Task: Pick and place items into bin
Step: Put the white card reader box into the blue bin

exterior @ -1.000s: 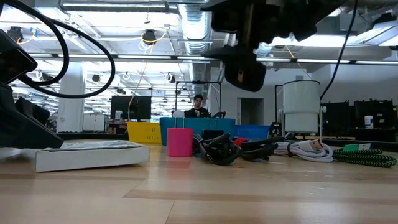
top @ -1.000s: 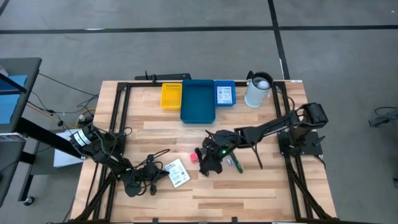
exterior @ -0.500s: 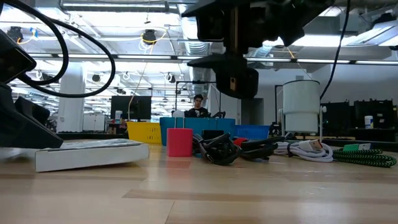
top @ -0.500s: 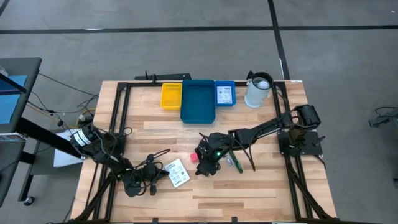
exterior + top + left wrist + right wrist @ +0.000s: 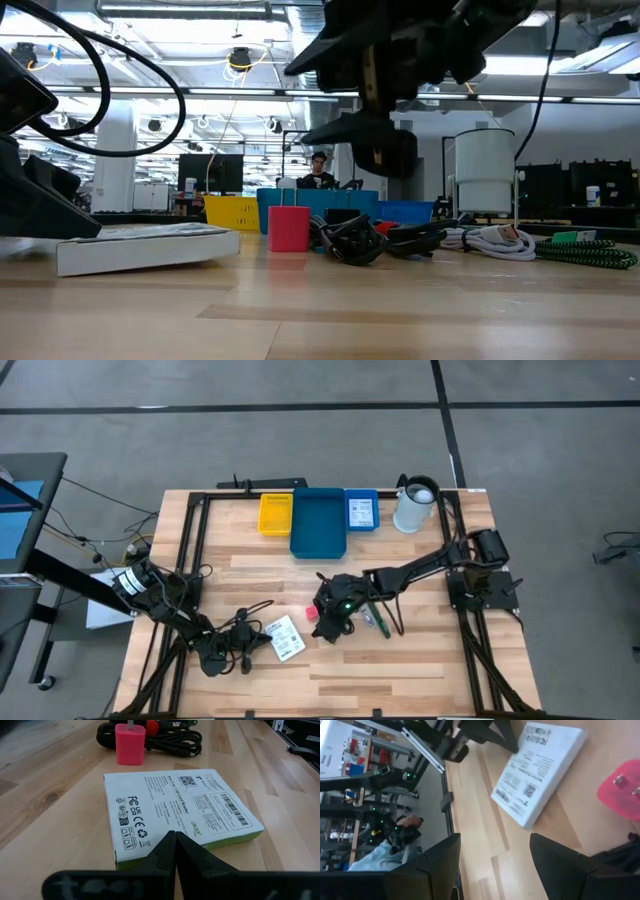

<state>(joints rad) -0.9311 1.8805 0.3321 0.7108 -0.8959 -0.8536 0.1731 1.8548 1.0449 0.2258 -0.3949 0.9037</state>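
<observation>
A white printed packet [image 5: 286,638] lies flat on the table, with a pink-red cube [image 5: 312,613] and black coiled cables [image 5: 335,592] beyond it. The cube [image 5: 288,228] stands on its base beside the cables [image 5: 350,238]. A green braided cable [image 5: 378,622] lies to their right. My right gripper [image 5: 328,622] hangs open above the cube and cables, clear of the table [image 5: 375,150]. Its wrist view shows the cube [image 5: 625,795] and the packet [image 5: 540,770] past the spread fingers [image 5: 495,865]. My left gripper [image 5: 245,645] is shut, at the packet's left edge [image 5: 172,837]. My left gripper's shut fingertips [image 5: 172,840] stand level at the edge of the packet [image 5: 150,855] nearest them. I cannot tell whether they touch it.
A large blue bin [image 5: 318,522] sits at the far edge between a yellow bin [image 5: 275,513] and a small blue bin [image 5: 361,510]. A white jug [image 5: 415,505] stands to their right. White [image 5: 490,240] and green braided [image 5: 590,255] cables lie to the right.
My right gripper has moved a little toward the table's left, over the cables and toward the pink-red cube, and has tipped. Its arm has swung with it. The items have stayed where they were.
</observation>
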